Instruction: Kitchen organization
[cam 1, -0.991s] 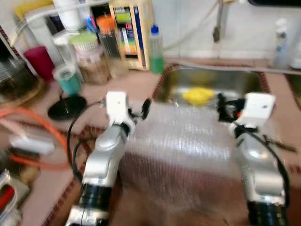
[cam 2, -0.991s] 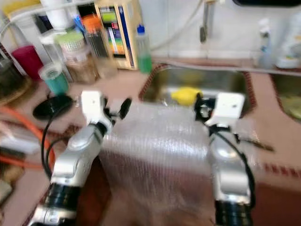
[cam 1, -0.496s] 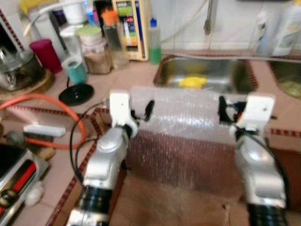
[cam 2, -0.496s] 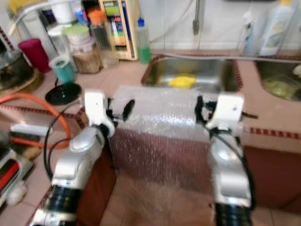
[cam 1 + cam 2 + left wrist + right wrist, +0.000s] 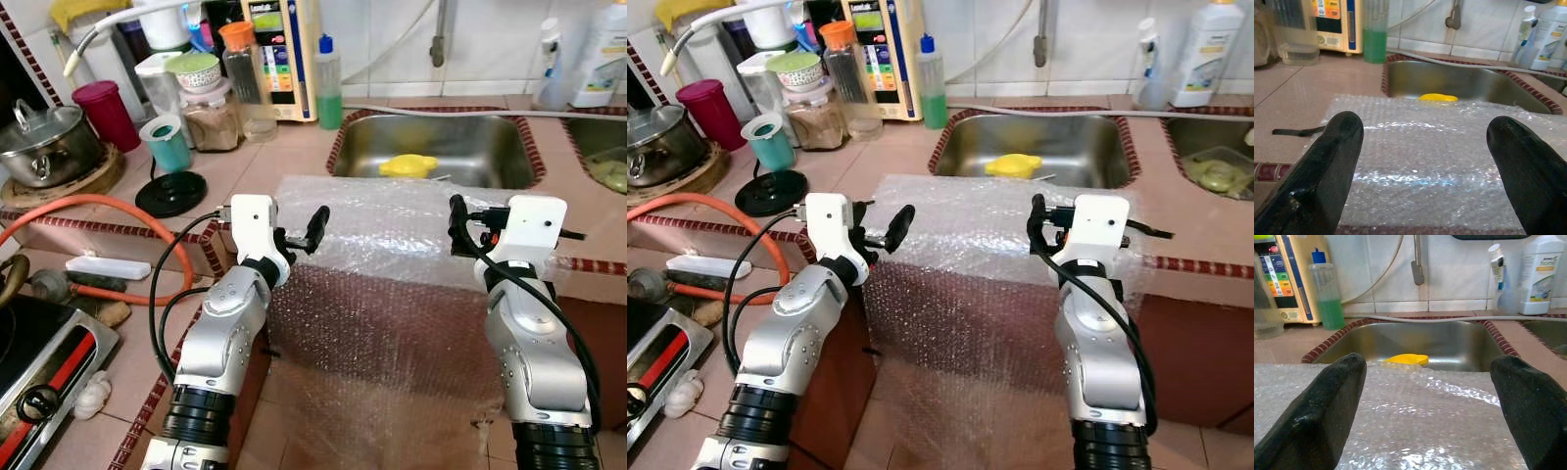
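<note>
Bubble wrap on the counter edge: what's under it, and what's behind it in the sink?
Under the bubble wrap the pink counter and its brick-red edge show faintly; anything else is hidden. Behind it, the sink holds a yellow object.

Bubble wrap [image 5: 392,235] over counter [image 5: 284,162] edge

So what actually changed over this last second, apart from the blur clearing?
Mostly the camera: the head view pulled back and tilted, bringing the stove side and more counter into sight. The bubble wrap stays draped over the counter edge in front of the sink, the yellow item inside. The left gripper and right gripper hover open at its two sides as before, holding nothing.
</note>
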{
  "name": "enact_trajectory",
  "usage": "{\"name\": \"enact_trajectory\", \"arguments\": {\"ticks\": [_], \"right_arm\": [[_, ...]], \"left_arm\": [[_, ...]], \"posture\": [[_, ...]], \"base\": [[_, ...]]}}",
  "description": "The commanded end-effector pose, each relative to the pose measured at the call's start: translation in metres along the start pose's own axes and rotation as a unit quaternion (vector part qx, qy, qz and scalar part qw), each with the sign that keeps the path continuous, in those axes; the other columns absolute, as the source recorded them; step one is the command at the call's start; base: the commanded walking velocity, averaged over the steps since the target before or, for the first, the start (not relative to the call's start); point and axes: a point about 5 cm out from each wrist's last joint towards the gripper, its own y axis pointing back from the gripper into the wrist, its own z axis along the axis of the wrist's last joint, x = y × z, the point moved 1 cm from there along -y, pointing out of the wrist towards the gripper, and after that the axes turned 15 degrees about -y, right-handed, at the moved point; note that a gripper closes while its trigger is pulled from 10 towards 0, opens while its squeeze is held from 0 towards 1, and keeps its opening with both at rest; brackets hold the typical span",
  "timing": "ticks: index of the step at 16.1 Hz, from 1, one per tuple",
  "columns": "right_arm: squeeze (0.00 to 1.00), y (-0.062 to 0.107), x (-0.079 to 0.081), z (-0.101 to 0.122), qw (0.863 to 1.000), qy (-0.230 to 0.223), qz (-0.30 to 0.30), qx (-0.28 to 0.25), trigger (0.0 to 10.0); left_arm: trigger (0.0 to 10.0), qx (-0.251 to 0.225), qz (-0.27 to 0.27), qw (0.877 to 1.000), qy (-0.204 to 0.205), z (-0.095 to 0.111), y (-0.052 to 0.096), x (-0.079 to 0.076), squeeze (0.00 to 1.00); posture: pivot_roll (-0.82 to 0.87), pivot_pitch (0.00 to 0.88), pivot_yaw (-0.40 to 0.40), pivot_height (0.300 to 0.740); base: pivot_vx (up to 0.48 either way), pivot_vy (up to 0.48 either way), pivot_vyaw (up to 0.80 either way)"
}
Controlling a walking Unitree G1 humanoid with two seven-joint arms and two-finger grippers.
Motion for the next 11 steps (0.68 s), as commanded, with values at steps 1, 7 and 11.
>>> {"name": "enact_trajectory", "arguments": {"ticks": [1,7,11], "right_arm": [[0.83,0.0003,0.0068,0.0035,1.0,0.005,0.012,-0.006,10.0],[0.82,0.0027,0.0054,0.0,1.0,0.007,0.01,0.0,10.0],[0.76,0.0044,0.0052,-0.0024,1.0,0.008,0.011,0.004,10.0]], "left_arm": [[10.0,-0.006,0.005,1.0,-0.001,0.003,0.0016,0.0044,0.0],[10.0,-0.003,-0.014,1.0,0.003,0.0002,0.0034,-0.0009,0.0],[10.0,0.0,-0.017,1.0,0.004,-0.0011,0.0038,-0.0023,0.0]], "posture": [[-0.08,0.0,0.144,0.74],[-0.08,0.0,0.147,0.74],[-0.08,0.0,0.141,0.74]], "base": [[0.0,-0.48,0.0],[0.0,-0.48,0.0],[0.0,-0.48,0.0]]}}
